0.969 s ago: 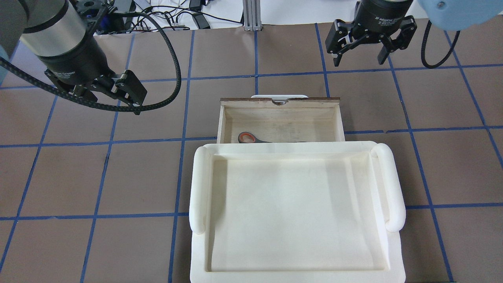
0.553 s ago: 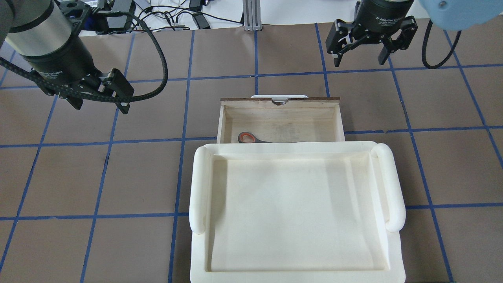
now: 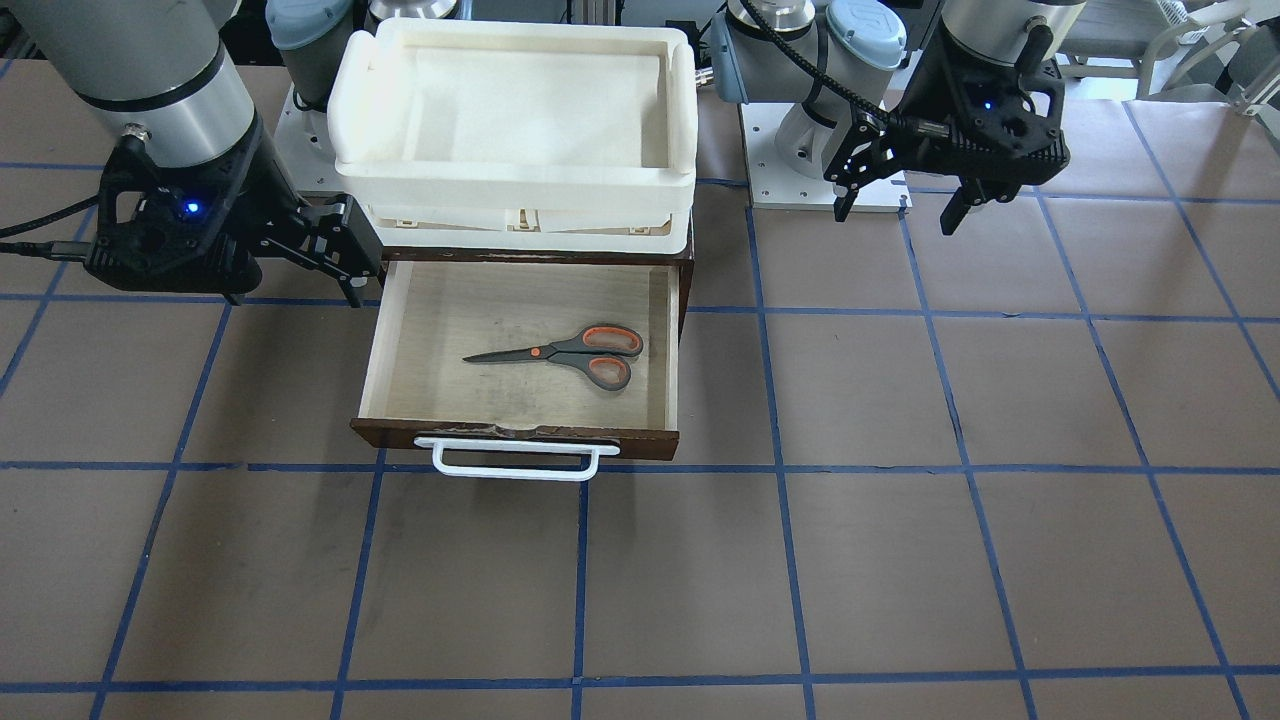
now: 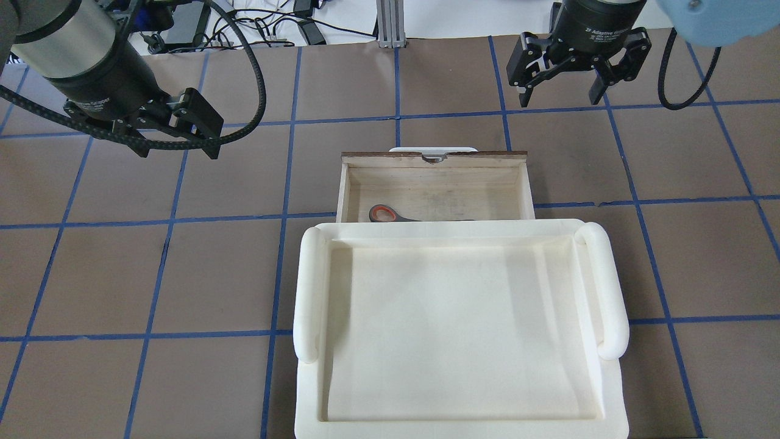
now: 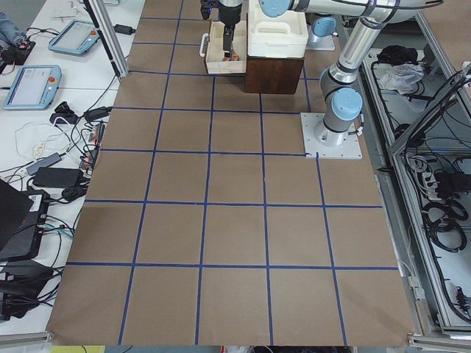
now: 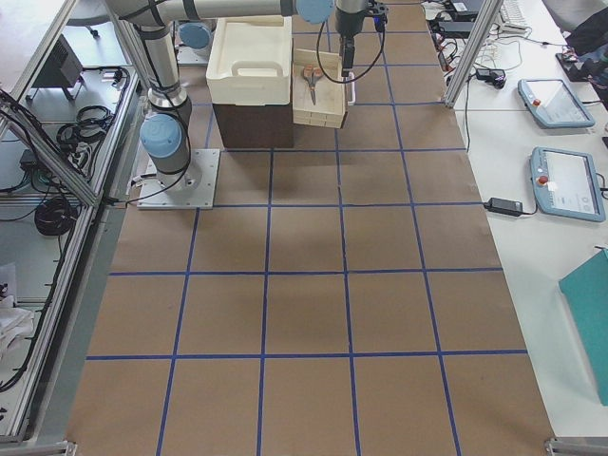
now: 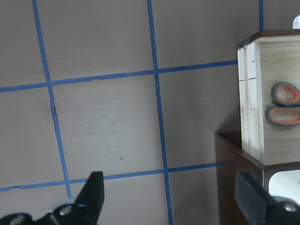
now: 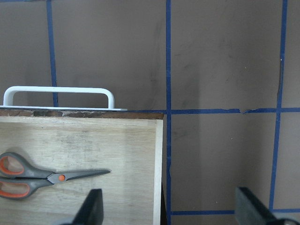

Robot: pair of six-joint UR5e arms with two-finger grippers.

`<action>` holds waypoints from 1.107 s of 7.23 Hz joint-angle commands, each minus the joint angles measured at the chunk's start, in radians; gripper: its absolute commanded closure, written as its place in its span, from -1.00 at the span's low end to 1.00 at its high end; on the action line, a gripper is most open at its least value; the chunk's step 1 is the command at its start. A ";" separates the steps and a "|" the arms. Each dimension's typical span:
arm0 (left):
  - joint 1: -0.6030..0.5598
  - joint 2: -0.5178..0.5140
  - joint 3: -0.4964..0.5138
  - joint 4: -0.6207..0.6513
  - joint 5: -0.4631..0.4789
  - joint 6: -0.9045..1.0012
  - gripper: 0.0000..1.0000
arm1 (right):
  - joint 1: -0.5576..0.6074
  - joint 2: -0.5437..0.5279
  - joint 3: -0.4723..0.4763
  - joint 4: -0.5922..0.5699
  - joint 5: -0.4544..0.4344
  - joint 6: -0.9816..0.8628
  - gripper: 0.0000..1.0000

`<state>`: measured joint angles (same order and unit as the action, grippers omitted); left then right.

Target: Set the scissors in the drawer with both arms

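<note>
- Showing a brown bench crossed by blue tape lines, with two robot arms reaching over it.
- Near the middle, a dark wooden drawer standing open from a dark cabinet, its white bar handle on the side away from the robot.
- Inside the drawer, on the pale wood floor, small scissors lying flat with blades closed.
- Grey handles lined in orange toward the robot's left, slim dark blades pointing toward its right, clear of both side walls.
- On top of the cabinet, a white foam tray, covering the rear part of the drawer in the overhead view, so only one handle loop and a strip of blade visible there.
- To the drawer's left, raised above the bench and apart from the drawer, the left gripper, fingers spread wide, holding nothing.
- To the drawer's right, also raised above the bench, the right gripper, fingers likewise wide apart and empty.
- From the right wrist camera, a look straight down on the drawer's front corner, the handle and the scissors.
- From the left wrist camera, the drawer's side wall and the two handle loops at the picture's right edge.
</note>
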<state>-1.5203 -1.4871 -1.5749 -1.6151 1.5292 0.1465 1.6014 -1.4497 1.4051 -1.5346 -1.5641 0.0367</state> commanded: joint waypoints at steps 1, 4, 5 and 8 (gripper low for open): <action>-0.001 0.001 0.001 0.001 0.006 0.010 -0.98 | 0.000 -0.001 0.000 0.002 -0.002 -0.004 -1.00; -0.001 0.004 -0.002 -0.005 0.011 0.010 -0.98 | -0.001 -0.001 0.000 0.016 -0.059 -0.012 -1.00; -0.001 0.004 -0.002 -0.005 0.011 0.010 -0.98 | -0.001 -0.001 0.000 0.021 -0.060 -0.012 -1.00; -0.001 0.005 -0.002 -0.006 0.016 0.008 -0.98 | 0.000 -0.011 -0.002 0.016 -0.047 -0.012 -1.00</action>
<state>-1.5217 -1.4830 -1.5769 -1.6215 1.5432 0.1561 1.6006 -1.4546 1.4038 -1.5166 -1.6131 0.0246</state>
